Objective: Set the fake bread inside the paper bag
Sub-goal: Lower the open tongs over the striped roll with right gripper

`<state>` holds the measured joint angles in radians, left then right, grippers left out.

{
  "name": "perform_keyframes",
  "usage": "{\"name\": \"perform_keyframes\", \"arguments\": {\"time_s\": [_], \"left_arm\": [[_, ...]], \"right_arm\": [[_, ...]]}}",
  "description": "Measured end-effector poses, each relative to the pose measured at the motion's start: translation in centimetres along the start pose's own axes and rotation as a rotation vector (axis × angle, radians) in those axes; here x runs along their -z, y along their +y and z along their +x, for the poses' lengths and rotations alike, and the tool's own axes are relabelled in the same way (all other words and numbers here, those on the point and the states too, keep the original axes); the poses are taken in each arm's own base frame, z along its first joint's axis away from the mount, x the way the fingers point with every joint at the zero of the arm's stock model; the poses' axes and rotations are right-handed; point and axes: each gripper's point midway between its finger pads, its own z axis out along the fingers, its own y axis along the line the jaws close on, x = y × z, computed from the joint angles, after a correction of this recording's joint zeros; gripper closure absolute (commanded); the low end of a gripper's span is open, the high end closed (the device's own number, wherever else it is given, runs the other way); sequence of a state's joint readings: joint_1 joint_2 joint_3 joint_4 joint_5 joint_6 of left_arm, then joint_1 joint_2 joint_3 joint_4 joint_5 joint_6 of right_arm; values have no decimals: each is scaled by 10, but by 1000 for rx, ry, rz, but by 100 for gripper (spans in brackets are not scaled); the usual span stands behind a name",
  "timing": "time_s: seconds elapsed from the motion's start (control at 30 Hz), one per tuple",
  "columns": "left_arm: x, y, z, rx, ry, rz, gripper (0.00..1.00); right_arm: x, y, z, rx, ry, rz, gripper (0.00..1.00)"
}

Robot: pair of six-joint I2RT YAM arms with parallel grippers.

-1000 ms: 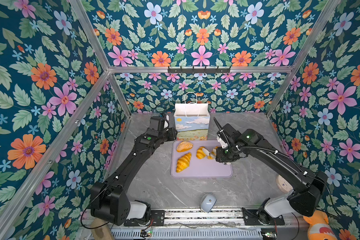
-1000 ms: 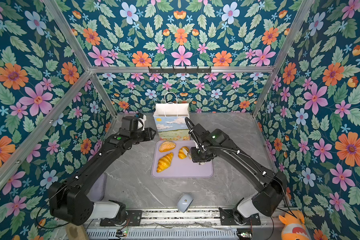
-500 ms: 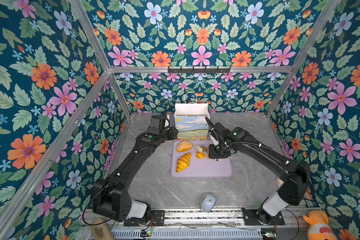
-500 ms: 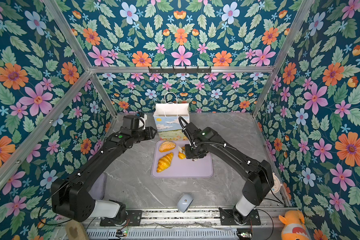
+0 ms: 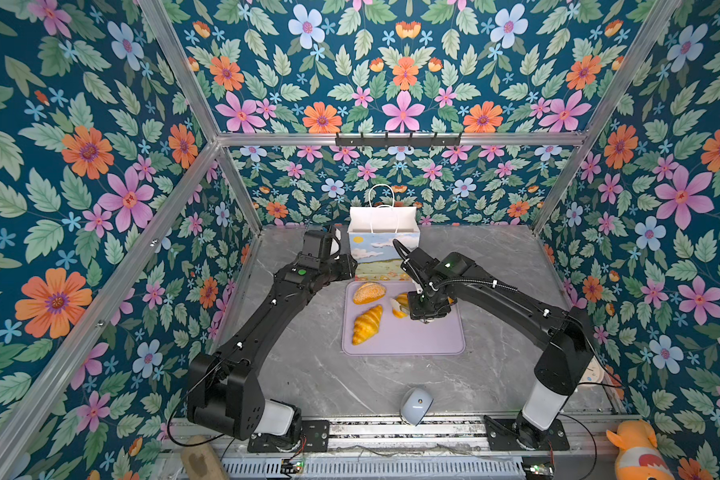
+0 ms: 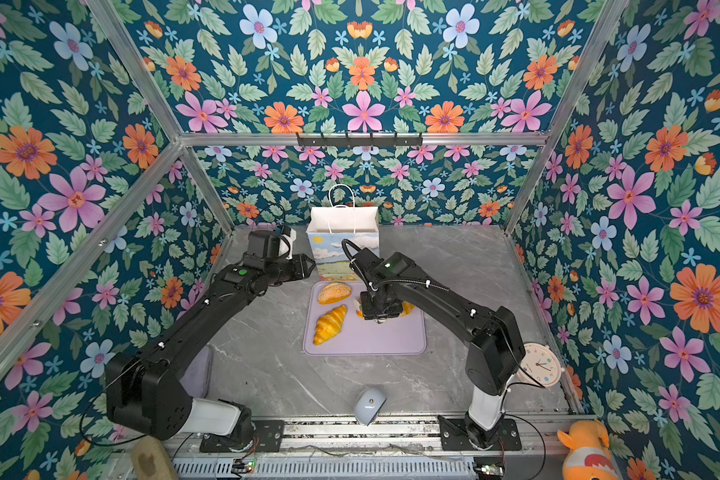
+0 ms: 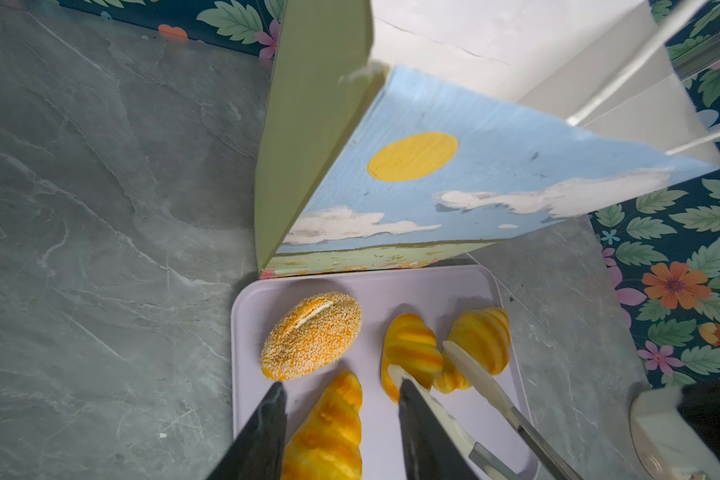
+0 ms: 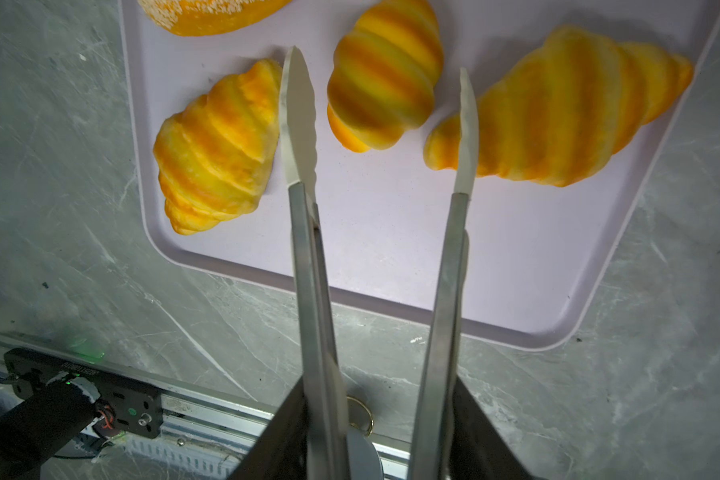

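Right wrist view gives you the clearest look. The right gripper [image 8: 379, 380] has its black fingers pressed in on the tongs [image 8: 308, 257]. The tongs' two white tips stand spread on either side of a ridged roll [image 8: 385, 79] without pinching it. One tip sits in the narrow gap between that roll and a croissant [image 8: 219, 149]. The other tip overlaps the tapered end of a second croissant [image 8: 558, 112], which crowds the roll on that side. A seeded bun [image 8: 213, 16] lies beyond them. All four pieces of fake bread [image 6: 330, 324] rest on the lilac tray [image 8: 516, 270].

In both top views the right arm's wrist hides most of the roll and the second croissant from you. The paper bag [image 5: 383, 249] stands upright, mouth open, just behind the tray's far edge; you cannot see down to its floor. Your left gripper [image 7: 341, 386] hangs just beside the bag's left front corner, fingers spread and empty.

Well apart from the tray, a computer mouse [image 5: 416, 405] sits near the table's front edge and a clock [image 6: 540, 365] at its right edge. An orange plush toy [image 5: 636, 453] and a tan block [image 6: 148, 459] lie out past the front rail.
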<state>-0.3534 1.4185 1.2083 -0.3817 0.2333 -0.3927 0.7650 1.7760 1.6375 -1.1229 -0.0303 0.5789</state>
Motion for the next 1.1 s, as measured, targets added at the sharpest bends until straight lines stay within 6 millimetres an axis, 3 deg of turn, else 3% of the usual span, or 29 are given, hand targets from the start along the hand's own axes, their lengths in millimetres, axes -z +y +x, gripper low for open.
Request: {"name": "perform_keyframes", "arguments": {"time_s": [0.6, 1.1], "left_arm": [[6, -1, 3, 2, -8, 7, 54], [5, 0, 5, 3, -4, 6, 54]], "right_arm": [[-12, 8, -9, 8, 23, 71, 56], [-8, 13, -16, 20, 15, 100, 55]]}}
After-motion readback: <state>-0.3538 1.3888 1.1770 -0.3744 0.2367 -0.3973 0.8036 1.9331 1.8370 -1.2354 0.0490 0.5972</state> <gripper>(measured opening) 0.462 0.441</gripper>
